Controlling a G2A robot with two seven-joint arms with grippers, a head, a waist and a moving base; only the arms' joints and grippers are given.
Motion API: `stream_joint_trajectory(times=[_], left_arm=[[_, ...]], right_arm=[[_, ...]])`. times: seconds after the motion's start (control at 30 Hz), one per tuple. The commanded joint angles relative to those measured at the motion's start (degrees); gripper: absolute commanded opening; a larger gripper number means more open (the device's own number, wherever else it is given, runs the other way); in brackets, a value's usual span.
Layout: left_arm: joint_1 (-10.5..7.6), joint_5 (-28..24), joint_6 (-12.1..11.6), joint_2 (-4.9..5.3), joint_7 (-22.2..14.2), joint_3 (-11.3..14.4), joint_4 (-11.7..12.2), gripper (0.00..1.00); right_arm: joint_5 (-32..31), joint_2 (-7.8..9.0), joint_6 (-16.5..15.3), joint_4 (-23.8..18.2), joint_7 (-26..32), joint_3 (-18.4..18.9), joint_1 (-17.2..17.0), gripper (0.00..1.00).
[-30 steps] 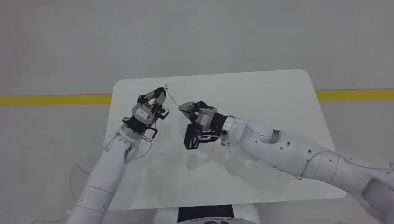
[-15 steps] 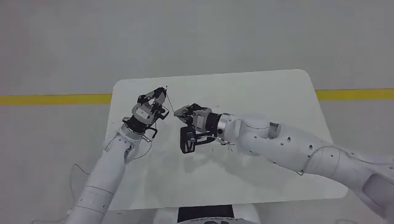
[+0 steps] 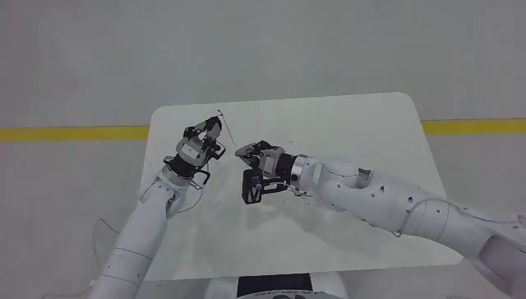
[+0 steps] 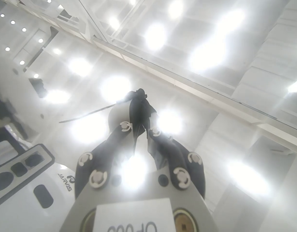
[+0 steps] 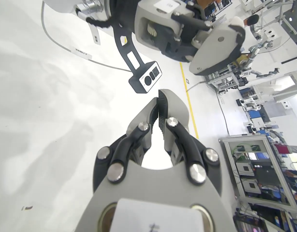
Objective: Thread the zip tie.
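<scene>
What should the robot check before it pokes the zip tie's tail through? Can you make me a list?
1. Zip tie held: ok, the left gripper has its jaws shut on it.
2. Tail free to grab: ok, it sticks out sideways from those jaws.
3. Right gripper ready to take the tail: not ok, its jaws are shut with nothing seen between them.
4. Grippers close together: ok, side by side above the table, not touching.
5. Tail already through the head: cannot tell.
</scene>
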Motion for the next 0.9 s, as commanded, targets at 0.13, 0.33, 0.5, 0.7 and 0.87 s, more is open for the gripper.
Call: stream_joint_trajectory(times=[0.13, 0.33, 0.5, 0.7, 0.87], left_arm=[[0.00, 0.00, 0.00, 0.00, 0.00, 0.00, 0.00, 0.00], [0.00, 0.00, 0.00, 0.00, 0.00, 0.00, 0.00, 0.00], [0.02, 0.39, -0.38, -0.02, 1.08, 0.15, -0.44, 0.00], [0.48, 3.87, 0.00, 0.83, -2.66, 0.97, -0.14, 0.00], [-0.83, 7.66, 0.00, 2.82, -7.48, 1.76, 1.94, 0.00]], right_arm=[[0.00, 0.71, 6.27, 1.28, -3.50, 0.04, -3.73, 1.00], [0.61, 0.81, 7.51, 1.43, -3.95, 0.58, -4.80, 1.00], [2.00, 0.72, 7.69, 1.24, -4.55, 1.24, -5.66, 1.00], [7.80, 0.51, 5.69, 1.84, -6.59, 5.33, -8.50, 1.00], [11.63, 0.57, 2.00, 2.27, -7.23, 8.58, -10.54, 1.00]])
